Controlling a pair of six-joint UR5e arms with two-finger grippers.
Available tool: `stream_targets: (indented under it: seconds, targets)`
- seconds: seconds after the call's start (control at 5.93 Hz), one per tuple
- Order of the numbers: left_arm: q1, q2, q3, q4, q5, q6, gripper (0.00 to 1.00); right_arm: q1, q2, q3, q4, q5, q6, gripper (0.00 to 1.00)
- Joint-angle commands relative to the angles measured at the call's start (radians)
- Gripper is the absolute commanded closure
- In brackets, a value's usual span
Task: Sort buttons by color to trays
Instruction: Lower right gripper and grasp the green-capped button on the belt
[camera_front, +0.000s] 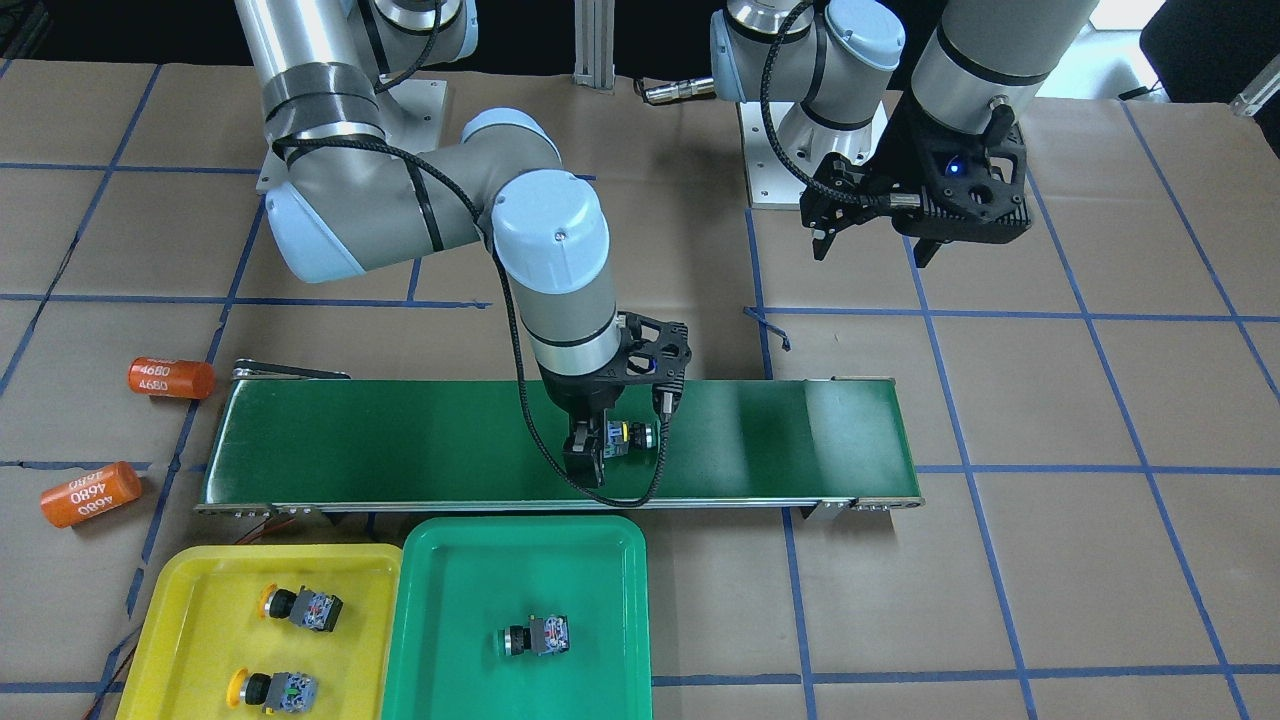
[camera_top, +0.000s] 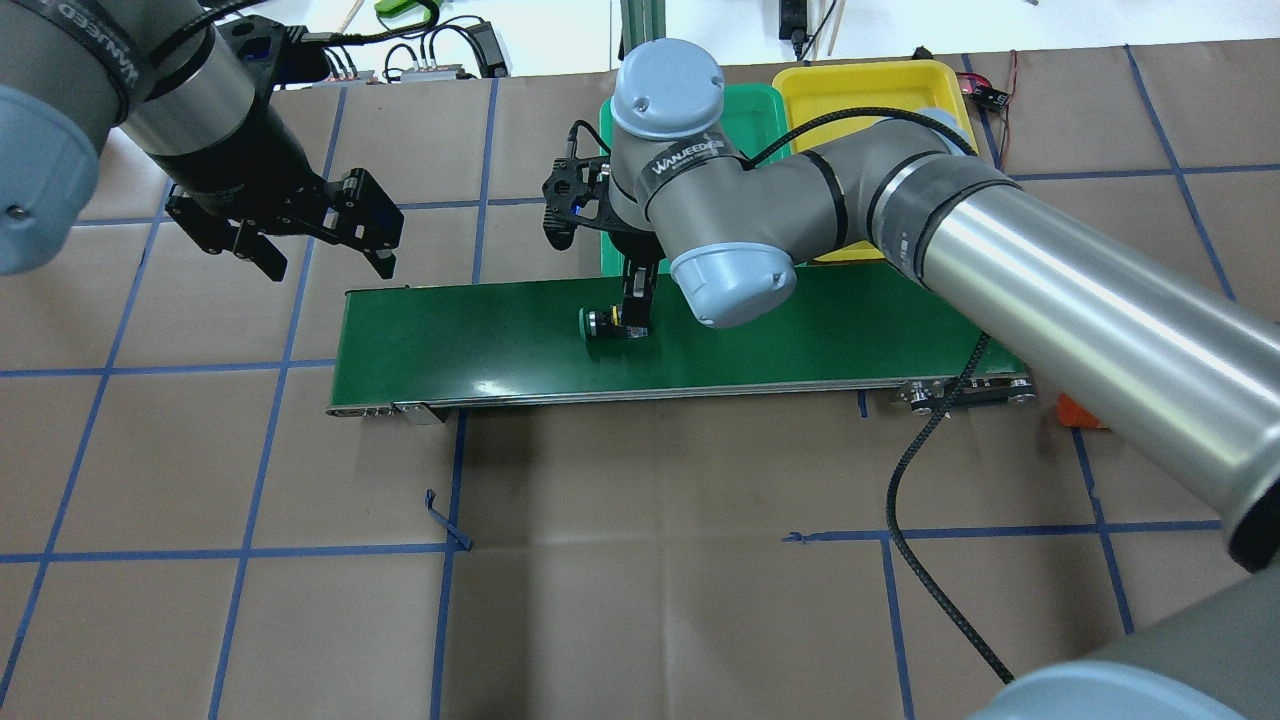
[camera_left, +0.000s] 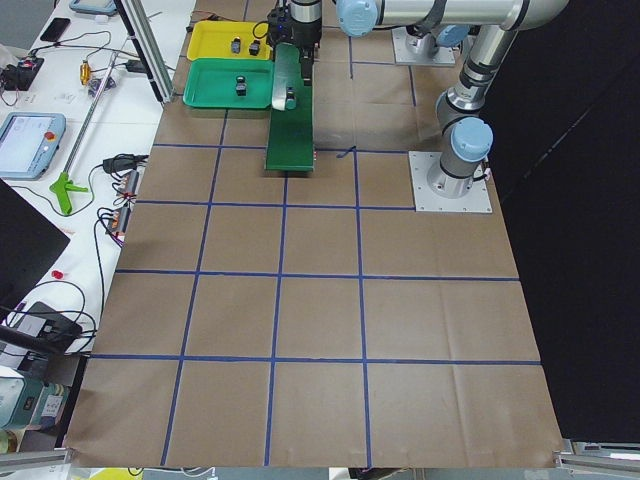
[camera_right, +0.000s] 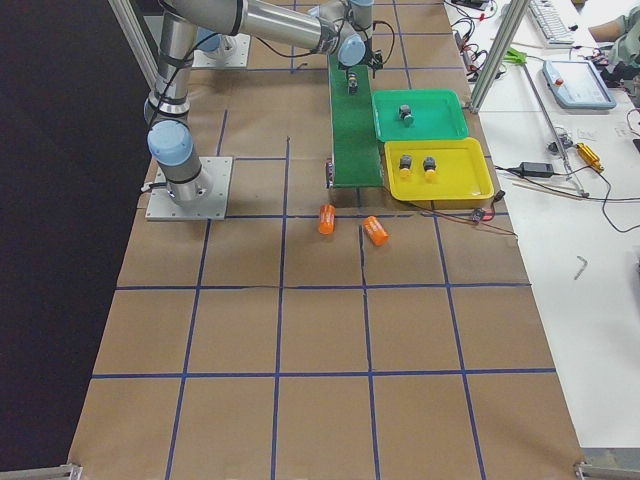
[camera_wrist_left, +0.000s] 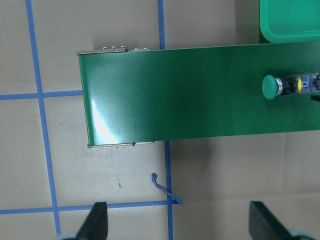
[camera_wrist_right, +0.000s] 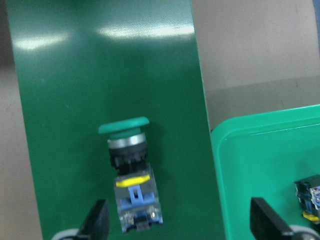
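Observation:
A green button (camera_front: 628, 437) lies on its side on the dark-green conveyor belt (camera_front: 400, 440). It also shows in the right wrist view (camera_wrist_right: 131, 185) and the left wrist view (camera_wrist_left: 287, 86). My right gripper (camera_front: 622, 452) is open and low over the belt, with its fingers (camera_wrist_right: 97, 222) still above this button. The yellow tray (camera_front: 180, 600) holds two yellow buttons (camera_front: 300, 605) (camera_front: 275, 690). The green tray (camera_front: 520, 560) holds one green button (camera_front: 537, 637). My left gripper (camera_front: 872, 250) is open and empty, and hangs high near the belt's back edge.
Two orange cylinders marked 4680 (camera_front: 170, 377) (camera_front: 90, 493) lie on the paper by the belt's end near the yellow tray. The trays stand side by side along the belt's long edge. Both arm bases are bolted on behind the belt.

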Motion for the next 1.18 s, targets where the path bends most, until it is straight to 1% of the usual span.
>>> stream_targets:
  seconds: [0.0,0.17,0.34,0.51,0.67,0.84,1.01]
  targets:
    - [0.000,-0.002,-0.005,0.001,-0.005,-0.004,0.01,0.003,0.019,0.020,0.010,-0.015,-0.027,0.00]
    - [0.005,-0.008,0.013,-0.002,-0.002,-0.004,0.01,-0.022,0.002,0.063,0.004,-0.039,-0.119,0.00]
    - [0.006,-0.016,0.019,-0.002,-0.005,-0.004,0.01,-0.064,-0.024,0.094,0.021,-0.070,-0.148,0.00]
    - [0.006,-0.016,0.019,-0.002,-0.008,-0.003,0.01,-0.093,-0.042,0.129,0.019,-0.070,-0.156,0.05]
    - [0.008,-0.016,0.019,-0.002,-0.008,-0.003,0.01,-0.107,-0.046,0.161,0.010,-0.075,-0.187,0.31]
    - [0.011,-0.016,0.019,-0.002,-0.008,-0.003,0.01,-0.127,-0.050,0.163,0.015,-0.082,-0.196,0.70]
    - [0.014,-0.016,0.019,-0.003,-0.007,-0.001,0.01,-0.145,-0.085,0.165,0.013,-0.120,-0.286,0.90]
